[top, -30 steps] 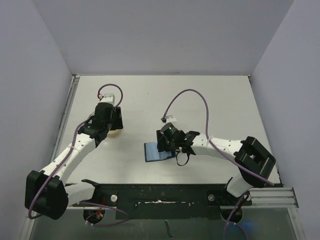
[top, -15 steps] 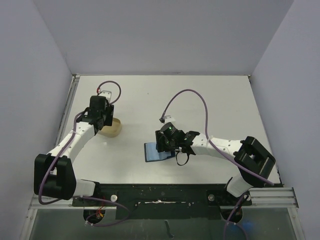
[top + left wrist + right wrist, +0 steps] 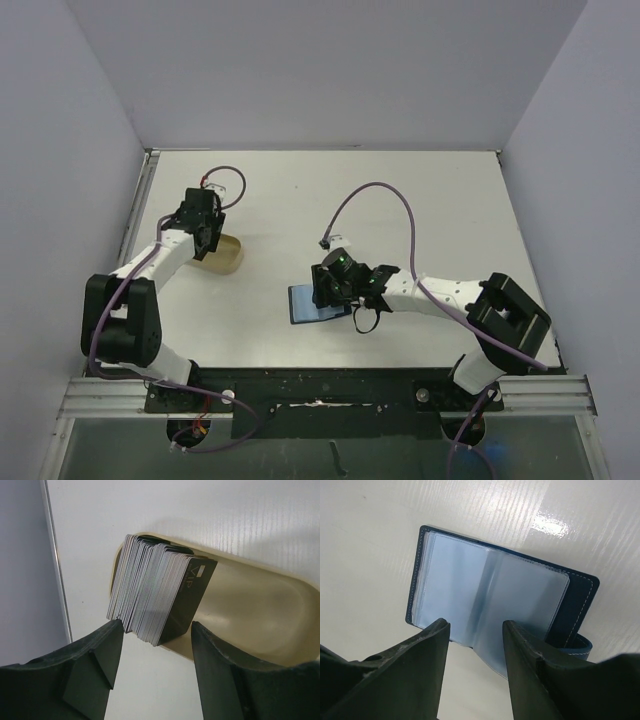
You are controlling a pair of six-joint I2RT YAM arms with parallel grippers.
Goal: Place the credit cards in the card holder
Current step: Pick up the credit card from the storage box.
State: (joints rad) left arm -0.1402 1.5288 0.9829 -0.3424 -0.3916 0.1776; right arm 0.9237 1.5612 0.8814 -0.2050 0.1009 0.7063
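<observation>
The credit cards [image 3: 160,592] stand on edge as a thick stack at the left end of a beige tray [image 3: 260,610], with a black card [image 3: 192,597] at the front. My left gripper [image 3: 156,630] is open and empty just short of the stack, its jaws on either side of the stack's near corner without touching it. In the top view it [image 3: 210,238] sits at the tray's left end. The card holder [image 3: 490,600] lies open on the table, light blue sleeves up, snap tab at the right. My right gripper [image 3: 475,626] is open and empty just above it [image 3: 308,304].
The beige tray [image 3: 230,257] sits at the left of the white table. The table's left rail [image 3: 55,560] and the grey side wall run close beside the tray. A purple cable [image 3: 385,190] loops above the right arm.
The left arm has swung toward the left wall and come down lower, uncovering most of the tray. The right arm and the card holder have not moved.
</observation>
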